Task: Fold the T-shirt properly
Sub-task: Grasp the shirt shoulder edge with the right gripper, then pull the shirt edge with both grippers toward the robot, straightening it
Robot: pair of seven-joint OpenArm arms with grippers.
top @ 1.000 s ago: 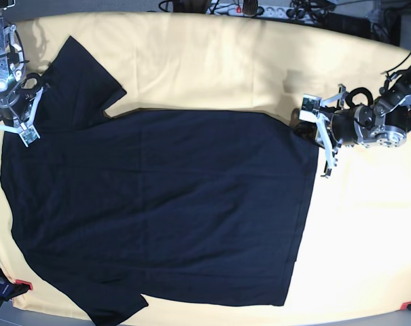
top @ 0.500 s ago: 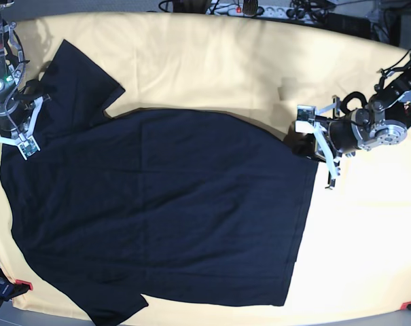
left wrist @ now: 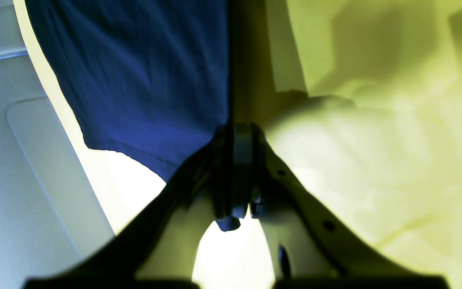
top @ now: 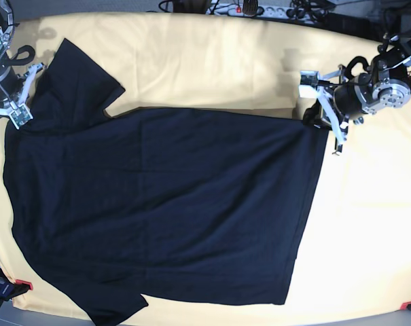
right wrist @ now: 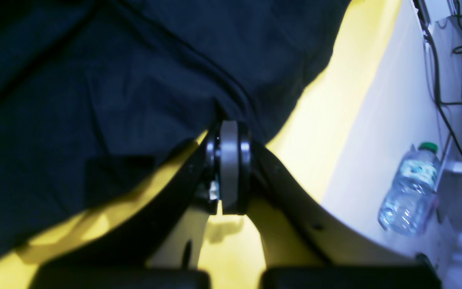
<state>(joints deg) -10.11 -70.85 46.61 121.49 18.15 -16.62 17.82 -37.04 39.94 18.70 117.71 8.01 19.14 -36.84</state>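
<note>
Left wrist: left gripper (left wrist: 237,176) jaws fully closed, pinching the edge of the T-shirt (left wrist: 142,80). Fabric runs up and away from the jaw tips, to their left; a scrap of it sticks out below the pads. Yellow cloth (left wrist: 375,160) fills everything right of the gripper.

Right wrist: right gripper (right wrist: 229,168) clamped tight too, dark shirt fabric (right wrist: 114,80) gathered into the jaw tips and spreading up and left from them. Yellow cloth (right wrist: 327,120) shows just right of and under the fingers. Water bottle (right wrist: 409,190) sits well off to the right, beyond the cloth edge.

Base: T-shirt (top: 164,210) hangs down to the yellow cloth (top: 212,61), stretched between the two grippers. Left gripper (top: 320,119) sits at the hem corner, right gripper (top: 18,112) at the shoulder by the upper sleeve. Both on the shirt's far edge.
</note>
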